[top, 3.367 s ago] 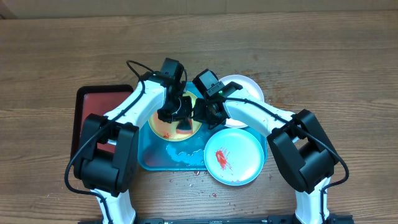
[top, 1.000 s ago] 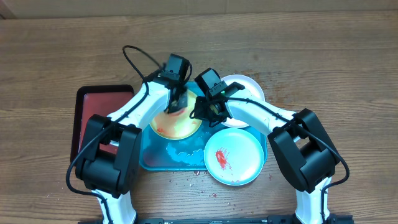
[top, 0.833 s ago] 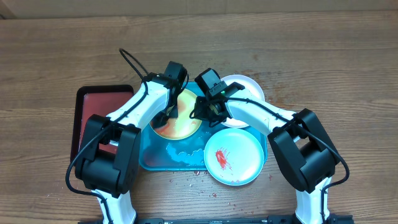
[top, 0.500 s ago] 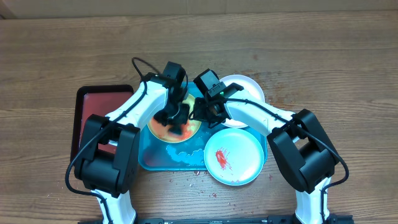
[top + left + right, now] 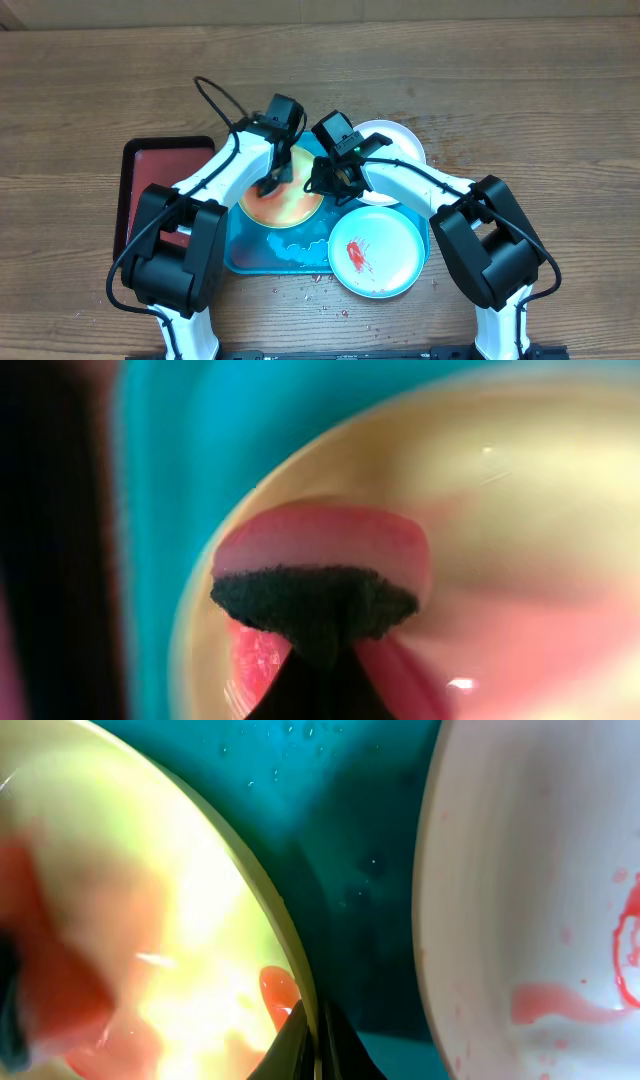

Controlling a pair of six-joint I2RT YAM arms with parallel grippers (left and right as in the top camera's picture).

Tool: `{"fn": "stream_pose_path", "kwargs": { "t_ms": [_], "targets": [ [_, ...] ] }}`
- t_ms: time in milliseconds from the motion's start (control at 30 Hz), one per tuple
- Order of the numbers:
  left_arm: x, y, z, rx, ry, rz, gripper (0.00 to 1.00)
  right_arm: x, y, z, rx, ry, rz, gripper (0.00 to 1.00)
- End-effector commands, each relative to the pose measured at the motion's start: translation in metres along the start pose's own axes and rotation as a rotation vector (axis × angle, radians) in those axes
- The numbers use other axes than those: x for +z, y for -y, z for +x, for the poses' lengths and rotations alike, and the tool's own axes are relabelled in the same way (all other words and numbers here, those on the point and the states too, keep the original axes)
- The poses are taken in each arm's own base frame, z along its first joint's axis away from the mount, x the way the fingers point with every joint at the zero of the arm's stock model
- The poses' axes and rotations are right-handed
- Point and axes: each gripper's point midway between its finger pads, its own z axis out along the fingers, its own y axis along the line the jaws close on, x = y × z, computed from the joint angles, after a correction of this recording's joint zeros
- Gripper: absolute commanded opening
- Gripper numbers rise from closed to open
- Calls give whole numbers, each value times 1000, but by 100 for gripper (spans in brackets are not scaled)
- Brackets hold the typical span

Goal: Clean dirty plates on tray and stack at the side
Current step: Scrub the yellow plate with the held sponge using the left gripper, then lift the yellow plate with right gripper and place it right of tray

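The yellow-green rimmed plate (image 5: 295, 208) lies on the turquoise tray (image 5: 248, 258), smeared with red sauce. My left gripper (image 5: 272, 183) is shut on a dark sponge (image 5: 315, 600) and presses it on this plate (image 5: 480, 480). My right gripper (image 5: 318, 187) is shut on the plate's right rim (image 5: 290, 950), one finger on each side. The white plate (image 5: 377, 252) with a red smear lies at the tray's front right. The plain white plate (image 5: 398, 148) lies at the back right. A pale, red-smeared plate (image 5: 530, 870) shows beside the right gripper (image 5: 318, 1035).
A narrow dark red tray with a black rim (image 5: 150, 185) sits left of the turquoise tray. Foam or water (image 5: 295, 250) lies on the tray's front part. Crumbs and red specks (image 5: 320, 290) dot the wooden table before the tray.
My left gripper has swept the sponge back and forth over the yellow-green plate, now up and left of half a second ago. The right gripper has kept its hold on the rim.
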Motion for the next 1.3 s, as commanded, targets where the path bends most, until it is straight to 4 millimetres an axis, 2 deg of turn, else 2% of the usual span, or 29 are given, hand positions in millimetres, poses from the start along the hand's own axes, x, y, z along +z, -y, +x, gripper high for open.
{"fn": "stream_pose_path", "kwargs": {
  "t_ms": [0, 67, 100, 233, 300, 433, 467, 500, 533, 600, 633, 733, 867, 933, 1000, 1133, 1267],
  "targets": [
    [0, -32, 12, -67, -38, -142, 4, 15, 18, 15, 10, -40, 58, 4],
    [-1, -27, 30, -37, -122, -101, 4, 15, 17, 15, 10, -40, 57, 4],
    [-3, -7, 47, 64, -214, 26, 4, 15, 18, 15, 10, -40, 57, 4],
    [-26, 58, 73, 340, -317, 479, 4, 15, 18, 15, 11, -40, 57, 4],
    [-39, 83, 70, 429, -269, 659, 4, 15, 18, 15, 11, -41, 58, 4],
    [-32, 91, 34, 374, -127, 638, 4, 14, 17, 16, 11, -45, 55, 4],
    [-28, 89, 22, 328, -89, 609, 4, 14, 17, 16, 11, -47, 53, 4],
    [-20, 81, -2, 237, -16, 538, 4, 14, 17, 16, 11, -47, 53, 4],
    [-15, 71, -17, 177, 30, 480, 4, 14, 17, 16, 11, -47, 53, 4],
    [-7, 52, -34, 99, 83, 385, 4, 14, 17, 16, 11, -47, 53, 4],
    [-2, 36, -43, 46, 107, 314, 4, 14, 17, 16, 11, -48, 54, 4],
    [4, -5, -53, -46, 110, 179, 4, 14, 18, 17, 12, -52, 59, 4],
    [0, -47, -49, -104, 15, 116, 4, 14, 19, 18, 9, -55, 62, 4],
    [-14, -73, -45, -141, -69, 110, 4, 14, 19, 18, 0, -54, 61, 4],
    [-28, -83, -45, -142, -105, 123, 4, 13, 17, 16, -26, -53, 57, 4],
    [-66, -90, -56, -86, -112, 182, 4, 1, 8, 10, -83, -52, 55, 4],
    [-101, -89, -70, -92, -77, 237, 4, -27, 4, -2, -120, 0, 126, 4]
  ]
}}
